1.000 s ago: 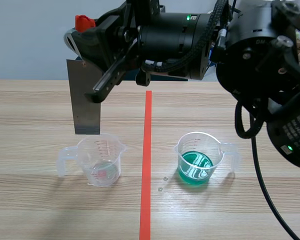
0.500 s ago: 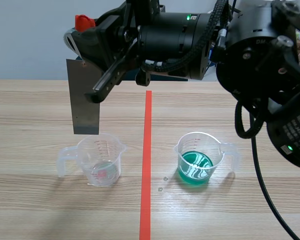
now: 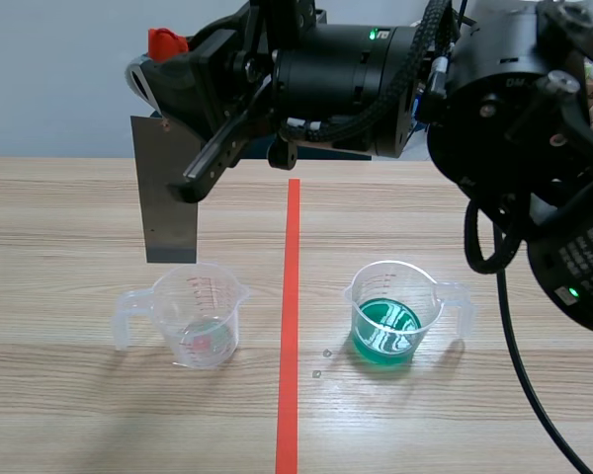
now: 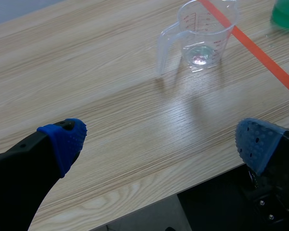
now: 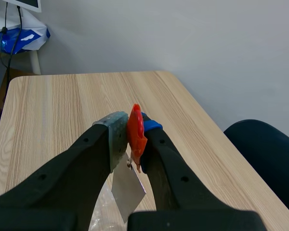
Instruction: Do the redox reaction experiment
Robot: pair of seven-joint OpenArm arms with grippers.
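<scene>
Because the metal plate (image 3: 170, 193) is thin, stiff and smooth, we judge it light but apt to slip, so we hold it at its top edge by the red clip (image 5: 136, 137), where the right gripper (image 5: 130, 127) clamps the plate. We find it hanging upright just above the clear beaker (image 3: 198, 314), apart from the green-liquid beaker (image 3: 390, 314). The left gripper (image 4: 160, 143) has its fingers wide apart, holding nothing.

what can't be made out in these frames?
Clear beaker: scale marks too small to read, scene view; liquid or residue at its bottom unclear, left wrist view.
Green beaker: cut off by the frame edge, left wrist view.
Metal sheet: its join to the red clip mostly hidden by the right gripper's fingers, scene and right wrist views.
</scene>
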